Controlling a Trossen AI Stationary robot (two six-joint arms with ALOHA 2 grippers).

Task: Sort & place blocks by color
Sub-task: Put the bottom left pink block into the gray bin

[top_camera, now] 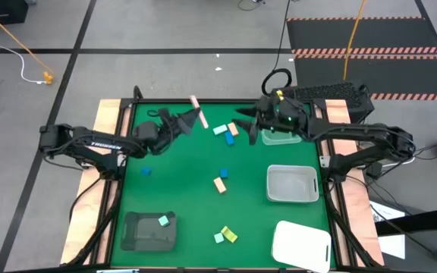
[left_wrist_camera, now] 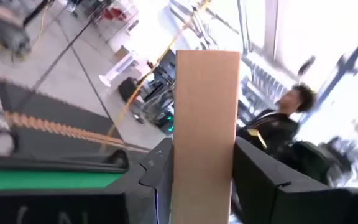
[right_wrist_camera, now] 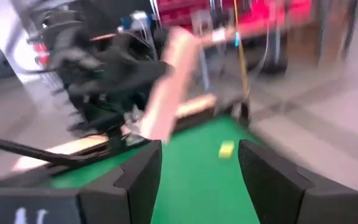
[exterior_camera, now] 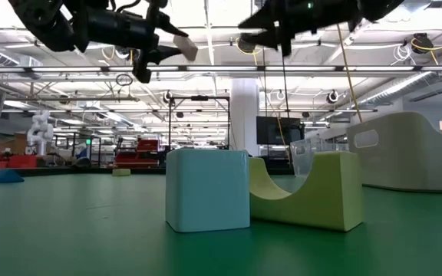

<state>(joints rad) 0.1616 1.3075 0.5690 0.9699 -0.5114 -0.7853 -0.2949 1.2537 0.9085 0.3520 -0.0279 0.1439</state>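
My left gripper (top_camera: pixel 190 121) hangs above the table's far left part, shut on a tan-pink bar block (top_camera: pixel 196 111); the same bar (left_wrist_camera: pixel 205 118) fills the left wrist view and shows high up in the low view (exterior_camera: pixel 184 47). My right gripper (top_camera: pixel 246 123) hangs open above the far middle, facing the left one, with nothing between its fingers (right_wrist_camera: pixel 197 174). Loose blocks lie flat on the green mat: blue, mint and tan ones (top_camera: pixel 226 131), a blue cube (top_camera: pixel 146 171), a blue and tan pair (top_camera: pixel 221 180), and mint and yellow ones (top_camera: pixel 226 234). My left gripper pinches the tan-pink bar between its two fingers (left_wrist_camera: pixel 260 183) by its two narrow sides near its middle. The rest of the bar juts out on both sides of the fingertips, crosswise to them. The fingers lie about level, and the bar is lifted clear of the table.
A dark tray (top_camera: pixel 139 235) at the near left holds a mint block (top_camera: pixel 163 221). A clear tray (top_camera: pixel 292 199) stands at the right, another clear one (top_camera: pixel 281 139) beneath my right arm, and a white tray (top_camera: pixel 302 244) at the near right. Close to the low camera stand a mint cube (exterior_camera: pixel 208 189) and a yellow arch block (exterior_camera: pixel 313 192).
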